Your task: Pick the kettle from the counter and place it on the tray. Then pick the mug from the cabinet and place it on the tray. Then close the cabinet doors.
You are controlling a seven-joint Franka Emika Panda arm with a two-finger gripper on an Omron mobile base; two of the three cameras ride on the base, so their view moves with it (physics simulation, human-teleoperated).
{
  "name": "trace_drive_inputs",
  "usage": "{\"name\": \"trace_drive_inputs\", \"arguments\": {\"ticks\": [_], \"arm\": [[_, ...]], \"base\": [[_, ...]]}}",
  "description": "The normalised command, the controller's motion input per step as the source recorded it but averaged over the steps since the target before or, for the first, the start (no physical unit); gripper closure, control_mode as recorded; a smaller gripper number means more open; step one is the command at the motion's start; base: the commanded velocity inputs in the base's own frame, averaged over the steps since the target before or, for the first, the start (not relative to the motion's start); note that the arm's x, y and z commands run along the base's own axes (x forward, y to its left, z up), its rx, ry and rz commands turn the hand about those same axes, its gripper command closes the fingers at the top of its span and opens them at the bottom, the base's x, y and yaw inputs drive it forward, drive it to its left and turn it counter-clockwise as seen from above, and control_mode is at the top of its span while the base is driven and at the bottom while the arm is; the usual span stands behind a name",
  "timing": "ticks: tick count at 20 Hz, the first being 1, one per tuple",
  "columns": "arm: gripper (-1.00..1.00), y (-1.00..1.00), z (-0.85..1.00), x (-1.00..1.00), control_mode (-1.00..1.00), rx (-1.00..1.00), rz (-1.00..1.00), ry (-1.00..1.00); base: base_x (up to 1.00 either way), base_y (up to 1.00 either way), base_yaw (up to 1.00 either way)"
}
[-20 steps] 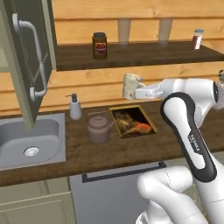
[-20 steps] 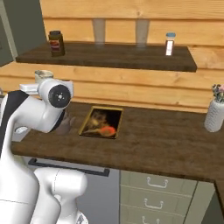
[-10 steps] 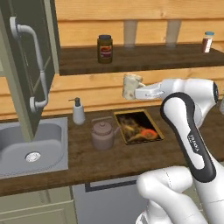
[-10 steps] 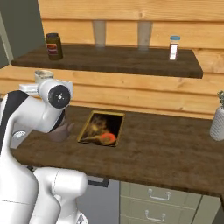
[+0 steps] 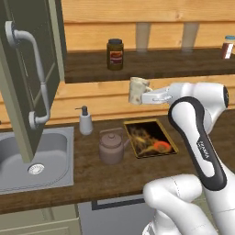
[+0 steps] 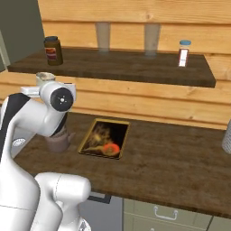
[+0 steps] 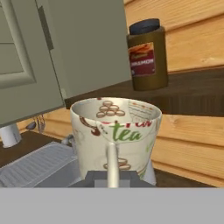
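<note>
One mug (image 5: 137, 90) hangs upright above the table (image 5: 114, 170), clamped by its handle in the pincer (image 5: 146, 97). Below stand one kettle (image 5: 110, 147), just left of one tray (image 5: 149, 138). The hand view reveals the mug's "tea" print; the right base view shows a white bottle (image 6: 183, 53).

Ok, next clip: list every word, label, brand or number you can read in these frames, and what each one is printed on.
"tea": in green, inside the mug held in the gripper.
"CINNAMON", apparently: on the brown jar on the shelf, too blurred to be sure; smaller lines unreadable.
Vertical lettering on the robot arm: too small to read.
Small bottle label: unreadable.
</note>
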Motion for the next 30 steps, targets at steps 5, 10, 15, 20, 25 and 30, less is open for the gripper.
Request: {"name": "trace_drive_inputs", "arguments": {"ticks": [5,10,15,20,25,30], "arm": [[1.0,-0.15,-0.66,0.02,-1.0,0.0,0.04,0.0],[1.0,-0.32,-0.87,0.0,-1.0,0.0,0.02,0.0],[1.0,-0.64,-0.51,0.0,-1.0,0.04,0.0,0.0],[1.0,-0.58,-0.12,0.0,-1.0,0.0,0.0,-0.05],[1.0,-0.68,-0.21,0.0,-1.0,0.0,0.0,0.0],[1.0,-0.74,-0.41,0.02,-1.0,0.0,0.0,0.0]], "base": [[0.06,0.0,0.02],[0.0,0.0,0.0],[0.0,0.0,0.0],[0.0,0.0,0.0],[0.0,0.0,0.0],[0.0,0.0,0.0]]}}
